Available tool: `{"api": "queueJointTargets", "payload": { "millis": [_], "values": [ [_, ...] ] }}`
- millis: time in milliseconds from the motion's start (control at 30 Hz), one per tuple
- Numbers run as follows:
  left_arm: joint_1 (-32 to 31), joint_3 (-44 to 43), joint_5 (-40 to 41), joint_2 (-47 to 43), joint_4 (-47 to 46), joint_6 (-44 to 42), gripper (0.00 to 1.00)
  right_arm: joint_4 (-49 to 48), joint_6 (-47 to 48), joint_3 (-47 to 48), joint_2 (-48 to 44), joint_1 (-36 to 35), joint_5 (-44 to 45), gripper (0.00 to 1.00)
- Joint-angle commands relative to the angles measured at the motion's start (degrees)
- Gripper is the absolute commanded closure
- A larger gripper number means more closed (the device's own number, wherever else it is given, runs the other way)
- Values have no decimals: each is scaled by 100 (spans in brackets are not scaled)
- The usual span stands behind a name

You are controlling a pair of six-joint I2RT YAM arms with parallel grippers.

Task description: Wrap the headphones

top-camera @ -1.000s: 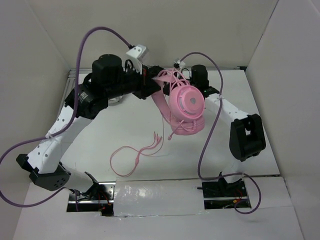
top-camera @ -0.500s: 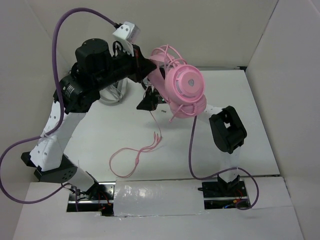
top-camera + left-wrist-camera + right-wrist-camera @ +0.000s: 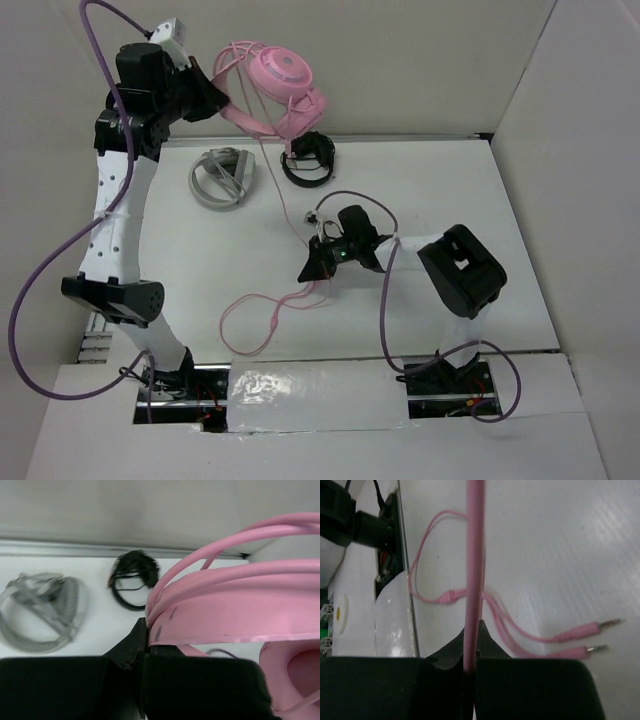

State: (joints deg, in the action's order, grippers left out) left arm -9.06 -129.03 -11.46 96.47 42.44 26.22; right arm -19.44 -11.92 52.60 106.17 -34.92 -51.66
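The pink headphones hang high at the back wall, held by their headband in my left gripper, which is shut on it. The thin pink cable runs down from them to my right gripper, which is shut on the cable low over the table. The rest of the cable lies in a loop at the front, with its two plugs beside the right fingers.
Grey-white headphones lie at the back left and black headphones at the back middle, both under the raised pink set. White walls close the table on three sides. The arm bases stand at the near edge.
My left arm moved the pink headphones to the back left. My right gripper let go near them and came down to the table middle, now shut on the cable.
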Motion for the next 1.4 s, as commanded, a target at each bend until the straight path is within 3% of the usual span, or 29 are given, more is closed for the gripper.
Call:
{"api": "queueJointTargets", "payload": {
  "millis": [0,133,200,367,500,600,767,1000,1133,1300,1367],
  "values": [
    [80,-210,502,21,-271,867,100,62,330,-433,-841,-103,-108,100],
    [133,158,1119,22,-253,912,100,431,384,-1241,-1852,-226,506,100],
    [194,273,1322,30,-253,894,100,686,323,-1392,-2573,-331,1418,100],
    [773,291,955,136,10,1087,100,1591,50,-1709,-3760,-341,3631,100],
    [1274,186,585,232,186,1210,100,2057,-309,-1893,-4227,-253,4495,100],
    [1608,150,286,294,309,1263,100,2181,-469,-1955,-4289,36,4752,100],
    [1855,142,399,381,546,1333,100,2058,-329,-2017,-4262,406,4437,100],
    [1417,229,1320,566,942,1545,100,2453,497,-1631,-4841,66,3514,100],
    [1223,335,1462,847,1020,1448,100,3216,665,-1068,-5245,-427,4065,100],
    [748,370,2340,1260,1373,1360,100,3763,972,-296,-5668,-972,4795,100],
    [704,571,2254,1287,1259,1211,100,3956,1052,-49,-5765,-1096,5620,100]
  ]
}}
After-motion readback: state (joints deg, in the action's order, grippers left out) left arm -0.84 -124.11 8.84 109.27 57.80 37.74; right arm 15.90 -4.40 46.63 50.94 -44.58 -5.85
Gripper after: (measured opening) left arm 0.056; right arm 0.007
